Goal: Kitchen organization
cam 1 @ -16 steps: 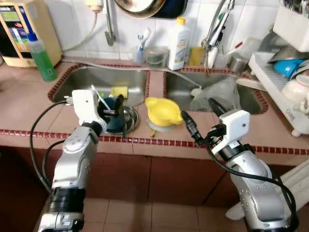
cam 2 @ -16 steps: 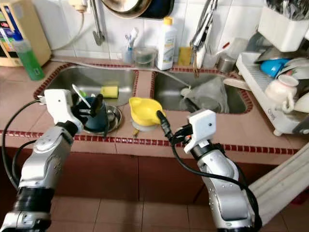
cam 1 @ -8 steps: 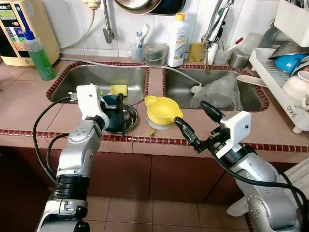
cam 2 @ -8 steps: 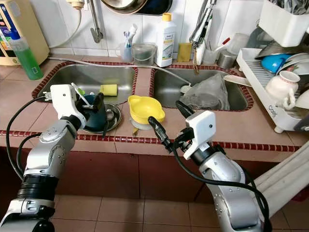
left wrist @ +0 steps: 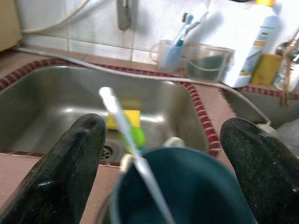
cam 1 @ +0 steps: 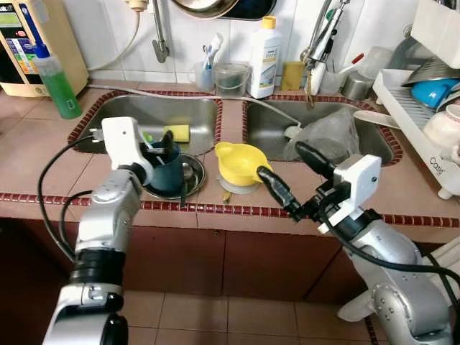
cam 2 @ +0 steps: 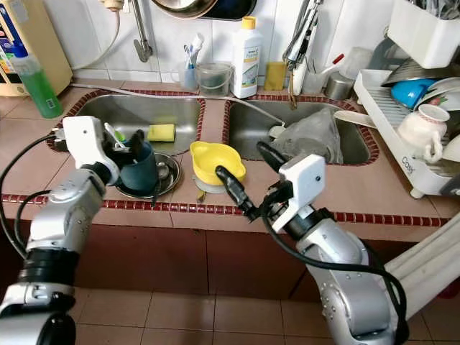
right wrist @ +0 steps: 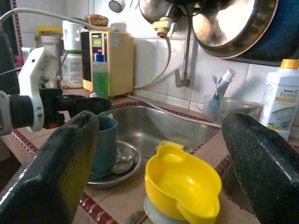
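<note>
We stand before a tiled tabletop (cam 1: 43, 154) with red edging and a double steel sink (cam 1: 129, 118) set into it, white wall tiles behind. Our left hand (cam 1: 164, 147) reaches over the tabletop's front part, its two black fingers spread on either side of a dark teal cup (cam 1: 167, 169) that stands on a small steel plate (cam 1: 192, 172). From the eye views we cannot tell whether the fingers touch the cup. The left wrist view looks across the cup's rim and shows a white stick with a green end (left wrist: 122, 126) leaning out of it, with a yellow sponge (left wrist: 120, 119) in the basin beyond.

Our right hand (cam 2: 248, 176) hovers just right of a yellow bowl (cam 2: 212, 164) with a spout, fingers wide apart, gripping nothing. The right wrist view shows the bowl sitting on a pale disc (right wrist: 156, 210), and a spoon (right wrist: 122, 164) lying on the steel plate beside the cup, which the eye views leave hard to make out.

Against the wall stand a white bottle (cam 1: 263, 57), a clear tub (cam 1: 231, 79) and a cup holding toothbrushes (cam 1: 207, 68). A green bottle (cam 1: 57, 83) stands at far left, a dish rack (cam 1: 424, 115) at far right. A crumpled clear bag (cam 1: 327, 136) lies in the right basin.
</note>
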You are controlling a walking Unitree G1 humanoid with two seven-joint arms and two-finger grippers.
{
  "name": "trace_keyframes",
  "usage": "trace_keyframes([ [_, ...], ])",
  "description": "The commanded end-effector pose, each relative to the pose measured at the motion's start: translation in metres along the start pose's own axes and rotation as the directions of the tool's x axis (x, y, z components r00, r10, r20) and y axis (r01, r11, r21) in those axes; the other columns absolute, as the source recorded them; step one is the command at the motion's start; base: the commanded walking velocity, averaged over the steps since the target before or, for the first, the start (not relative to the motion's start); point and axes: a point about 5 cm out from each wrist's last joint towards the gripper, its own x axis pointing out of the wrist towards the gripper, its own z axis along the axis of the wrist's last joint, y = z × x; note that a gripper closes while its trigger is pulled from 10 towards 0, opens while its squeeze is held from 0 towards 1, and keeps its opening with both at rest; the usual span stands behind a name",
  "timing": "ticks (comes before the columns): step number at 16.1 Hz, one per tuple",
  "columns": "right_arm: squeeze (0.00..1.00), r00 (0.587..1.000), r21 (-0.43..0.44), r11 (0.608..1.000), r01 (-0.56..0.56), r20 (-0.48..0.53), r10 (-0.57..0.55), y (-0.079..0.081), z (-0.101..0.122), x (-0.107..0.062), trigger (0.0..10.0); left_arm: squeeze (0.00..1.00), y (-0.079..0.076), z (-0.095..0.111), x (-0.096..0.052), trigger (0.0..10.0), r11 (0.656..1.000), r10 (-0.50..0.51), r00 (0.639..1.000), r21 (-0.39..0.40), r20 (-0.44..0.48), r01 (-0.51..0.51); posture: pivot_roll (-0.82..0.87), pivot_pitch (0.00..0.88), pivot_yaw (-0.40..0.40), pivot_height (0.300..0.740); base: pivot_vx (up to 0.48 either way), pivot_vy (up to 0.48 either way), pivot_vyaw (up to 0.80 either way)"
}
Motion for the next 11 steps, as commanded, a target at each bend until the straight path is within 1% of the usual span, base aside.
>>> trace_keyframes([
  [1, 0.00, 1.000, -0.002, 1.000, -0.008, 0.021, 0.008, 0.000, 0.007, 0.001, 10.0, 0.00, 0.002, 0.007, 0.004, 10.0, 1.000, 0.010, 1.000, 0.002, 0.018, -0.010, -0.06, 0.025, 0.029, 0.740, 0.000, 0.000, 0.00],
  [4, 0.00, 0.999, 0.008, 1.000, -0.029, 0.024, 0.029, 0.005, 0.007, 0.004, 10.0, 0.00, 0.003, -0.001, 0.008, 10.0, 0.999, 0.037, 0.999, 0.011, -0.005, -0.037, -0.07, 0.018, 0.031, 0.740, 0.000, 0.000, 0.00],
  [7, 0.00, 0.999, 0.012, 1.000, -0.029, 0.027, 0.028, 0.006, 0.008, 0.005, 10.0, 0.00, -0.002, -0.007, 0.011, 10.0, 0.999, 0.041, 0.999, 0.010, -0.033, -0.041, -0.07, 0.017, 0.034, 0.740, 0.000, 0.000, 0.00],
  [11, 0.00, 0.999, 0.015, 0.999, -0.029, 0.033, 0.028, 0.006, 0.009, 0.006, 10.0, 0.00, -0.008, -0.007, 0.017, 10.0, 0.999, 0.048, 0.998, -0.005, -0.036, -0.048, -0.08, 0.022, 0.035, 0.740, 0.000, 0.000, 0.00],
])
